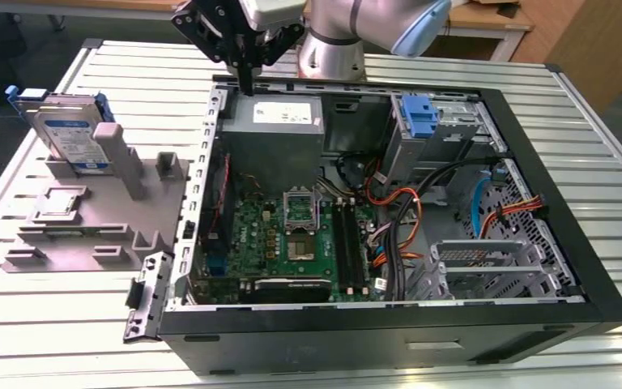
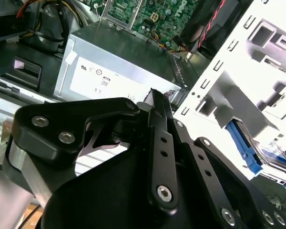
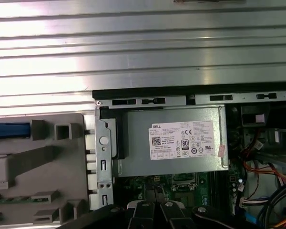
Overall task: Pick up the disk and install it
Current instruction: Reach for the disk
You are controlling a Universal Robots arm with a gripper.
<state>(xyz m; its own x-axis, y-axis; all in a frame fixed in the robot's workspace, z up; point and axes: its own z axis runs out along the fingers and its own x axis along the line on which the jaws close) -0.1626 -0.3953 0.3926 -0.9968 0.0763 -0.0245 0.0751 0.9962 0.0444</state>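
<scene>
The disk (image 1: 71, 134) stands upright on edge in a grey holder (image 1: 84, 215) on the exterior view's left, outside the computer case. It is silver-grey with a white-and-blue label and a blue frame. Its blue frame edge also shows in both wrist views (image 2: 243, 145) (image 3: 9, 131). My gripper (image 1: 249, 83) hangs over the back corner of the open case, above the grey power supply box (image 1: 273, 121), well apart from the disk. Its black fingers (image 2: 155, 102) meet at the tips with nothing between them, and their ends (image 3: 155, 207) point down at the box's stickered face (image 3: 183, 140).
The open black computer case (image 1: 570, 243) holds a green motherboard (image 1: 289, 235), orange and black cables (image 1: 398, 211), a tall blue latch piece (image 1: 421, 117) and a metal drive cage (image 1: 484, 267). All of it rests on a slatted metal table (image 1: 74, 324).
</scene>
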